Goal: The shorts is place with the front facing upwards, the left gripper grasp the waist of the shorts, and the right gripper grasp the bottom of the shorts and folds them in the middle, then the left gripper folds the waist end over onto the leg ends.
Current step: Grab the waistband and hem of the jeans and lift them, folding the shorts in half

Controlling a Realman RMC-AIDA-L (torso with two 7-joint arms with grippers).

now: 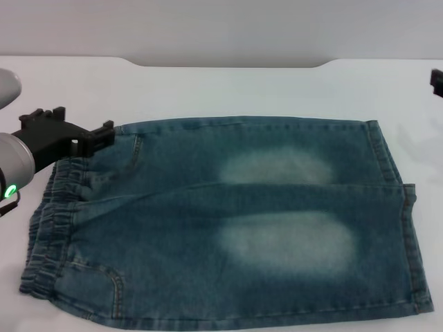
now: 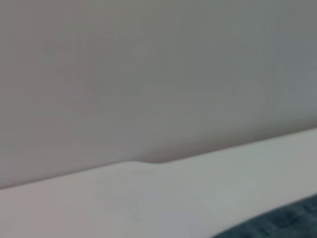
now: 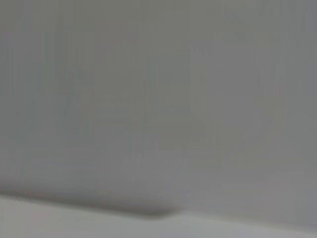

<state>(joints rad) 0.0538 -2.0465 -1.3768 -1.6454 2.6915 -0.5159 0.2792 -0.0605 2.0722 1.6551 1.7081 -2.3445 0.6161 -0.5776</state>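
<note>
The blue denim shorts [image 1: 228,221] lie flat, front up, with two pale faded patches showing. The gathered waist [image 1: 48,228] is at the left. The bottom of the shorts [image 1: 408,228], two stitched leg ends with a slit between them, is at the right. My left gripper [image 1: 76,131], a black claw on a silver wrist with a green light, sits at the far corner of the waist, open and holding nothing. Only a black bit of my right gripper [image 1: 437,80] shows at the right edge, away from the hems. A strip of the shorts [image 2: 287,223] appears in the left wrist view.
The white table [image 1: 228,90] runs behind the shorts to a grey wall, with a notch in its far edge. The near side of the shorts reaches the bottom of the head view. The right wrist view shows only wall and the table's edge [image 3: 99,220].
</note>
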